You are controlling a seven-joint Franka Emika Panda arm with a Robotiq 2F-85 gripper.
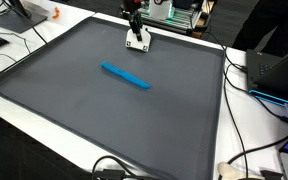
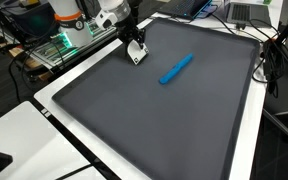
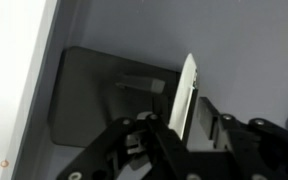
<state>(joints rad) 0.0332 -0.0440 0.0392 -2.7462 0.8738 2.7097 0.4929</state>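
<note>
The tool is closing on a white flat piece, which is near the far edge of the grey mat, well apart from everything else on it. In both exterior views the piece is between the open fingers with its lower edge at or close to the mat. Whether it touches the mat cannot be told from these views.

In the wrist view the white flat piece is seen almost edge-on, as a thin, slightly tilted sliver rising between the dark fingers of the tool. It appears about to be pinched across its thickness, so that the broad faces would lie against the pads. Such a grip would suit a thin, stiff thing, since the faces offer more contact than the narrow edges.

A blue marker lies flat near the middle of the mat, set at a slant and untouched. In an exterior view it is seen nearer the viewer than the tool, with bare mat between them.

The mat covers most of the white worktop, presumably to give an even, non-slip surface. Cables are seen trailing off the mat's side.
</note>
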